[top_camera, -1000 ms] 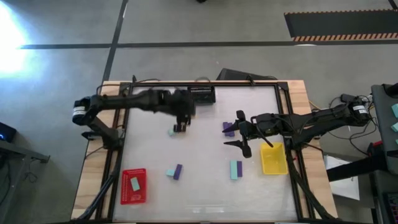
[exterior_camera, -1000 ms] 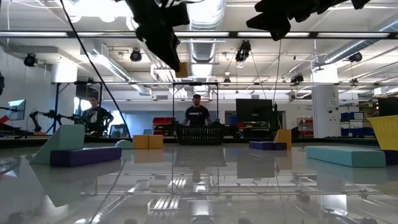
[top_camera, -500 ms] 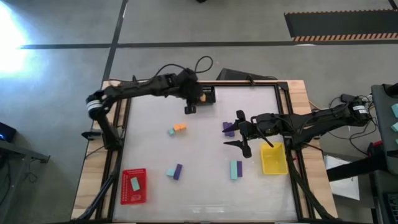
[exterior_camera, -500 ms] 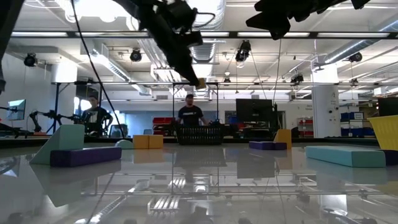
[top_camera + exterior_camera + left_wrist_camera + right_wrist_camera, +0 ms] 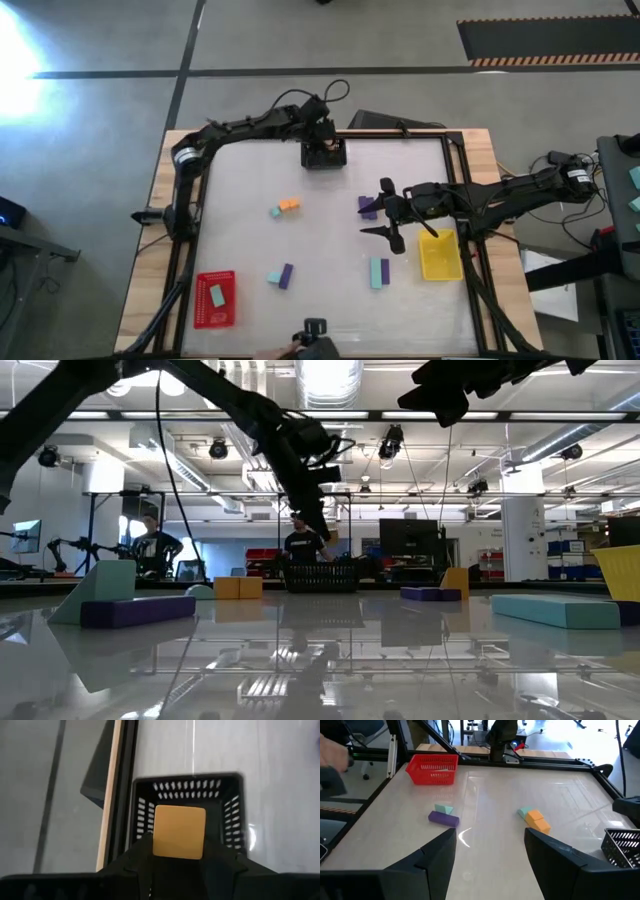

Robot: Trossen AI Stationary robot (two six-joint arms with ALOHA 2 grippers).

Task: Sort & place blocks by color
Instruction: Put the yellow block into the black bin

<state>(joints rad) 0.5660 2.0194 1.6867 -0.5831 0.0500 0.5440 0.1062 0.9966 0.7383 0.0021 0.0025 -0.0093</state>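
Step in hand: the left hand (image 5: 179,851) holds a small orange square block (image 5: 179,831) right over the black plastic basket with holes in its walls (image 5: 235,810). This is the drop-off step for an orange block.
Left hand: its two dark fingers are clamped on the orange square block. In the high view the left hand (image 5: 322,143) is at the far edge of the white surface (image 5: 330,240), over the black basket (image 5: 324,160).
Right hand: the right hand (image 5: 388,217) waits near the middle of the surface with its fingers wide apart and nothing between them. It is beside the yellow plastic tray (image 5: 440,255).
Other blocks: an orange block (image 5: 289,204) touches a small mint green block (image 5: 275,212) on the surface. A purple block (image 5: 286,276) lies with another mint green block (image 5: 273,278) nearer the front. A long mint green block and a purple block (image 5: 379,272) lie side by side near the yellow tray. One more purple block (image 5: 368,207) sits just by the right hand. A mint green block (image 5: 216,296) is already in the red plastic basket (image 5: 213,313).
Next move: I think the left hand needs to open so the orange square block falls into the black basket. It looks lined up well, so it should not have to move much.
How far along: most blocks are not sorted yet.
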